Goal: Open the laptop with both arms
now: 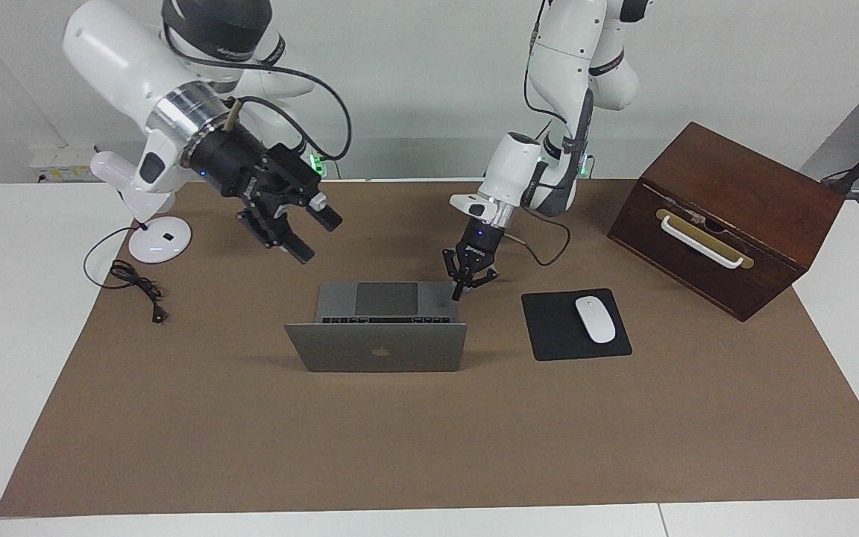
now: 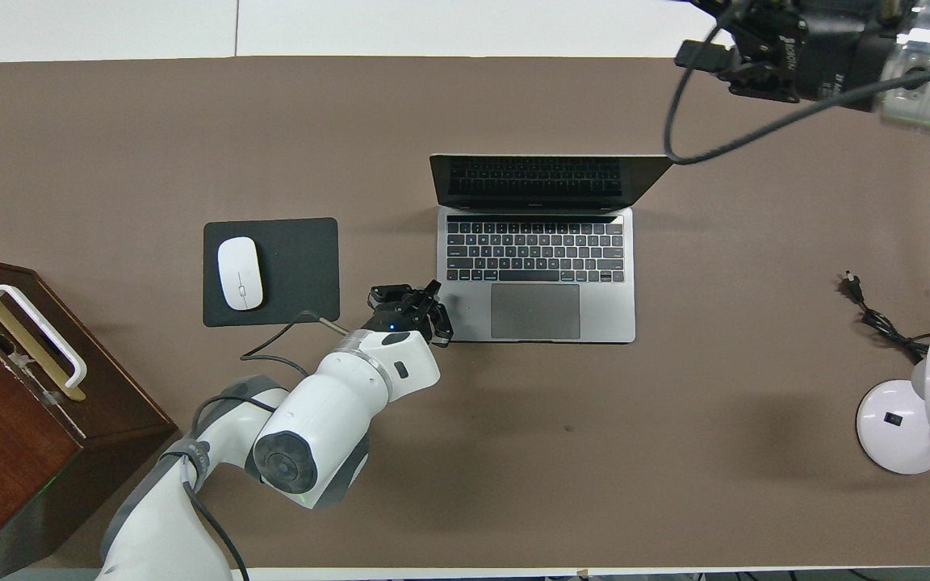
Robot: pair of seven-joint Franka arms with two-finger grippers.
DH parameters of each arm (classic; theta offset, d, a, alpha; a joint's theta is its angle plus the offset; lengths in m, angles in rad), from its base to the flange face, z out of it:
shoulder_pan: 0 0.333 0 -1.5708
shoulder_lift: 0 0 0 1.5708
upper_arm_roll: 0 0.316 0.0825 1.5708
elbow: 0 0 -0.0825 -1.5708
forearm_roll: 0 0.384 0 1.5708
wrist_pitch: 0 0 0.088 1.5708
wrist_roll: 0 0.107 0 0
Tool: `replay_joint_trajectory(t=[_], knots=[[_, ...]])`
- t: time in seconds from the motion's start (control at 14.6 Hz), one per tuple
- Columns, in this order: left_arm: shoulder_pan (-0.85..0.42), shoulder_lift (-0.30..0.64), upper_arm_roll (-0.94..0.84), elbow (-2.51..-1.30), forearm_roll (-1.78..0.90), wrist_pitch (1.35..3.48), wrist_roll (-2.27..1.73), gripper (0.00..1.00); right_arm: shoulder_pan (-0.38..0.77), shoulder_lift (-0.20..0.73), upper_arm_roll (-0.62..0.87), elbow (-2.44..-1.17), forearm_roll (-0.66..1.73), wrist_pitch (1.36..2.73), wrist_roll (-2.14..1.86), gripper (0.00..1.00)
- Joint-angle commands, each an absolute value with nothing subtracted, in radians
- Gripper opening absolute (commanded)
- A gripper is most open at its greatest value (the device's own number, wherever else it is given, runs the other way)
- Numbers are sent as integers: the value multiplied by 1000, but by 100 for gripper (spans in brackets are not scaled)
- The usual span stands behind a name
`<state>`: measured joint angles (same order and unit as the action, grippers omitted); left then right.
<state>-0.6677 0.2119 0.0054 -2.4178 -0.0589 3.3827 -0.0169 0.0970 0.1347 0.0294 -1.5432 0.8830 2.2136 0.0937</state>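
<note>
The silver-grey laptop [image 1: 377, 347] stands open in the middle of the brown mat, its lid raised about upright with the apple logo facing away from the robots. The keyboard and trackpad show in the overhead view [image 2: 538, 307]. My left gripper [image 1: 469, 282] is low at the deck's corner nearest the robots, on the mouse pad's side, and also shows in the overhead view [image 2: 421, 311]. Its fingers are spread and hold nothing; one tip is at the deck's edge. My right gripper [image 1: 312, 233] is open and empty, raised in the air above the mat toward the right arm's end [image 2: 715, 68].
A black mouse pad [image 1: 549, 335] with a white mouse [image 1: 595, 319] lies beside the laptop toward the left arm's end. A brown wooden box [image 1: 728, 216] with a white handle stands past it. A white lamp base [image 1: 159, 240] and its black cable [image 1: 135, 282] lie at the right arm's end.
</note>
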Motion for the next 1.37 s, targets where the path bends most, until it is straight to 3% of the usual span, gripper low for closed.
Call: replay_joint_trajectory(t=[0.0, 0.27, 0.48, 0.55, 0.62, 0.69, 0.76, 1.17, 1.31], knots=[[-625, 88, 3, -2350, -66, 3104, -21, 0, -4, 146, 40, -1511, 714, 2050, -67, 100], [-578, 11, 9, -2188, -64, 2717, -18, 0, -55, 144, 35, -1422, 482, 1855, -123, 100], [-513, -44, 9, -2090, -52, 2475, -3, 0, -38, 137, 37, -1382, 335, 1806, -100, 100], [-483, -66, 9, -2056, -51, 2397, 9, 10, -35, 129, 40, -1379, 293, 1772, -66, 100], [-451, -84, 9, -2022, -51, 2317, 15, 32, -34, 129, 46, -1353, 255, 1749, -30, 100], [-430, -100, 9, -1993, -51, 2243, 15, 81, -32, 129, 51, -1327, 208, 1723, -2, 100], [-399, -113, 9, -1970, -51, 2182, 15, 100, -25, 129, 54, -1318, 152, 1691, 24, 100], [-229, -213, 11, -1957, -52, 2043, 5, 100, 15, 100, 54, -1333, 17, 1504, 138, 100], [-175, -230, 11, -1944, -52, 2008, 3, 100, 15, 62, 54, -1395, -8, 1485, 127, 100]])
